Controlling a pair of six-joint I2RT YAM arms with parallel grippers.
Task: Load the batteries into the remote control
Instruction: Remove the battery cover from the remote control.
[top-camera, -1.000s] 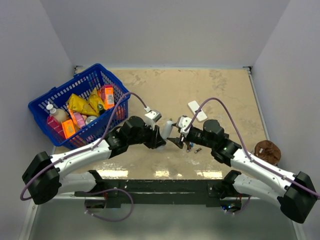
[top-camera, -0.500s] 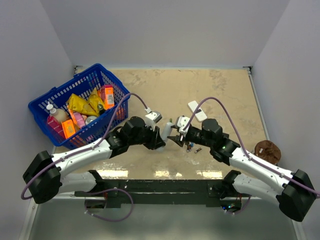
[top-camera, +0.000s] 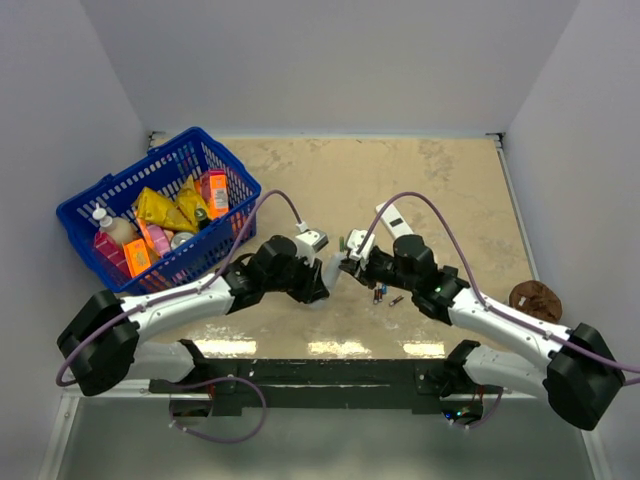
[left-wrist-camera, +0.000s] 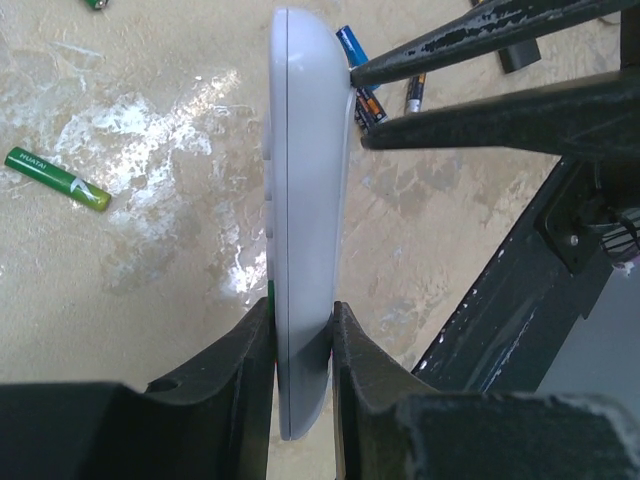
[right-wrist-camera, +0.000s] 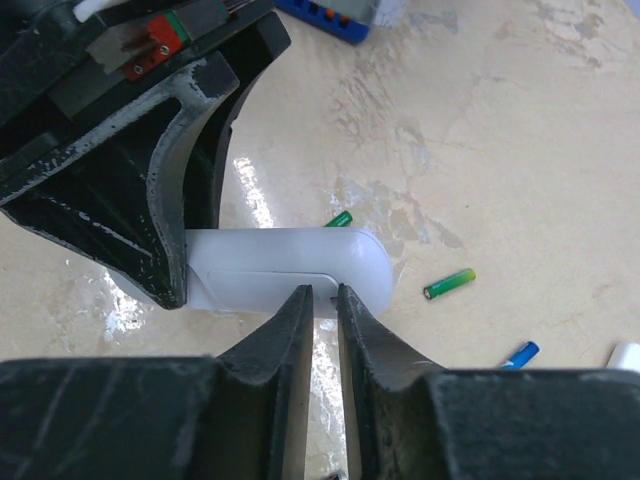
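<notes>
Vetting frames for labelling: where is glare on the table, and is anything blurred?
Left wrist: white glare patches on the table beside the remote control; green battery sharp. Right wrist: glare streak beside the remote control. Top external: bright strips along the table's near edge.

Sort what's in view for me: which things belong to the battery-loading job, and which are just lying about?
Job in hand:
- remote control, clamped in the left gripper
- right gripper, tips at the remote's back
- batteries, loose on the table

Lying about:
- filled blue basket
- brown object
- flat white piece
</notes>
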